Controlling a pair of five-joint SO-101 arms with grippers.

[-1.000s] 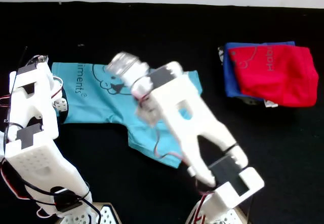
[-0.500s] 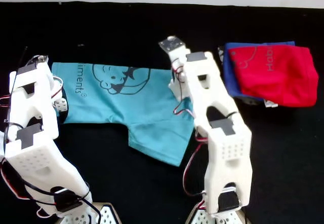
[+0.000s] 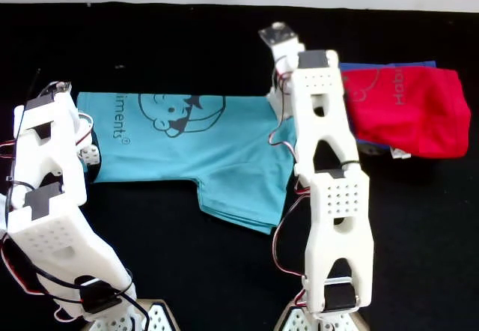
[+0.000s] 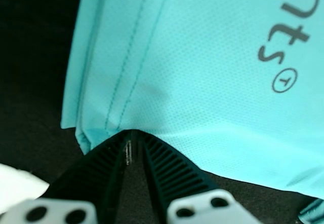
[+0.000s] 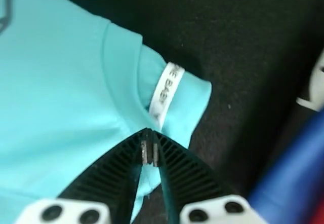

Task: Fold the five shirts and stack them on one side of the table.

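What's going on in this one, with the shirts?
Both arms hold one teal shirt spread out on the black table. The left gripper pinches its hem edge and the right gripper pinches its collar by the label. A folded red shirt lies on a blue shirt at the table's right side.

Black table (image 3: 172, 46) is stretching behind the shirt (image 3: 224, 155), giving passage; the stack (image 3: 412, 114) is blocking just beside the right arm (image 3: 323, 136).

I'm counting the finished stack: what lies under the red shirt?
A folded blue shirt shows along the edge beneath the red shirt, and a white fabric edge peeks out at the pile's near side. Any further garments are covered.
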